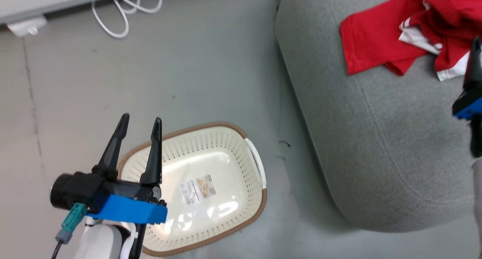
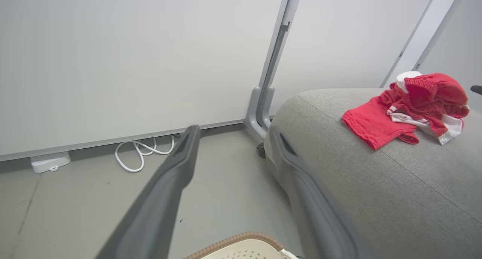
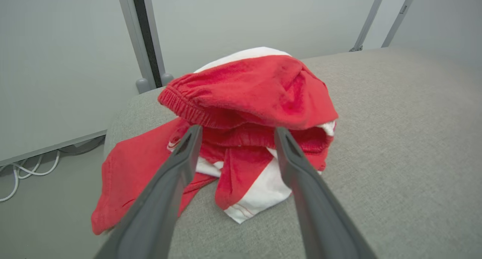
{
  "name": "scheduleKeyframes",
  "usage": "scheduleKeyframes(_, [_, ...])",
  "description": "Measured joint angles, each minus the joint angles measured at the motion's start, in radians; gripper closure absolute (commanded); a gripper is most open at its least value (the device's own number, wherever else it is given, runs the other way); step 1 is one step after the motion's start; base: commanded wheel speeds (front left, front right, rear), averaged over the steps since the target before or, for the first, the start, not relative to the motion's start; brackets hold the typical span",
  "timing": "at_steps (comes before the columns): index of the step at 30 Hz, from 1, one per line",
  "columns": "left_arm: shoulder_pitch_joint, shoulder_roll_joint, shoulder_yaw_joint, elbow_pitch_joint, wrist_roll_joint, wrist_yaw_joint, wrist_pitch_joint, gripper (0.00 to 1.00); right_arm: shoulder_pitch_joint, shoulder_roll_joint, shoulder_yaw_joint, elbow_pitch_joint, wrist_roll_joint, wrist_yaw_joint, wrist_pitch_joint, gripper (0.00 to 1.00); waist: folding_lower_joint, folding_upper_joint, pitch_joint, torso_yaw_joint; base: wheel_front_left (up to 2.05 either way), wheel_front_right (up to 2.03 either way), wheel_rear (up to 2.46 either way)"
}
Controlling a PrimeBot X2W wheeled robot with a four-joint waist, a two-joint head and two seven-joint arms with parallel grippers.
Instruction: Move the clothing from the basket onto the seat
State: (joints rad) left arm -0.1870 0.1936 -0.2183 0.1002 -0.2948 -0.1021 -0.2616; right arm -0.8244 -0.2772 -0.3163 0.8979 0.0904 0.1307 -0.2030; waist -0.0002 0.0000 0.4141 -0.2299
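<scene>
Right gripper (image 3: 237, 131) has its two dark fingers spread apart with nothing pinched between them, just in front of the clothing (image 3: 256, 89). Whether the tips touch the cloth cannot be told. In the head view one of its fingers rises at the right border, its tip over the near edge of the red pile. Left gripper (image 1: 141, 119) is open too and holds nothing. It hangs above the left rim of the basket (image 1: 260, 210), fingers pointing away from the robot towards the wall.

Both red garments with white trim lie bunched together on the seat (image 1: 395, 138), near its far left corner, one flat piece reaching towards the rounded left edge. A broad stretch of grey cushion lies bare between the pile and the seat's near edge.

On the floor (image 1: 211, 70) the basket stands left of the seat, apart from it, with a strip of grey floor between its white handle and the cushion's curved side. A paper label (image 1: 197, 189) lies on its bottom.

Beyond the basket the floor runs to a pale wall panel (image 2: 131, 55), where a looped white cable (image 2: 139, 153) and a small white box (image 2: 51, 162) lie along the base. A grey metal post (image 2: 271, 74) stands just behind the seat's corner.
</scene>
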Motion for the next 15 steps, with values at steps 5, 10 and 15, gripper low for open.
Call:
scheduleKeyframes(5, [0.046, -0.046, 0.046, 0.046, 0.012, -0.002, 0.0, 0.0, 0.134, 0.05, 0.037, -0.074, 0.008, 0.0, -0.01, 0.0, -0.0001, 0.0, -0.103, 0.022, 0.0, 0.0, 0.0])
scheduleKeyframes(10, [0.086, -0.075, 0.091, 0.078, 0.021, -0.007, 0.0, 0.0, 0.269, 0.087, 0.066, -0.198, 0.012, 0.0, -0.004, 0.0, -0.0001, 0.0, -0.191, 0.046, 0.0, 0.0, 0.0])
scheduleKeyframes(15, [0.111, -0.102, 0.12, 0.114, 0.024, -0.012, -0.001, 0.0, 0.394, 0.113, 0.11, -0.365, -0.013, 0.0, 0.036, 0.0, 0.0, 0.0001, -0.261, 0.072, 0.0, 0.0, 0.0])
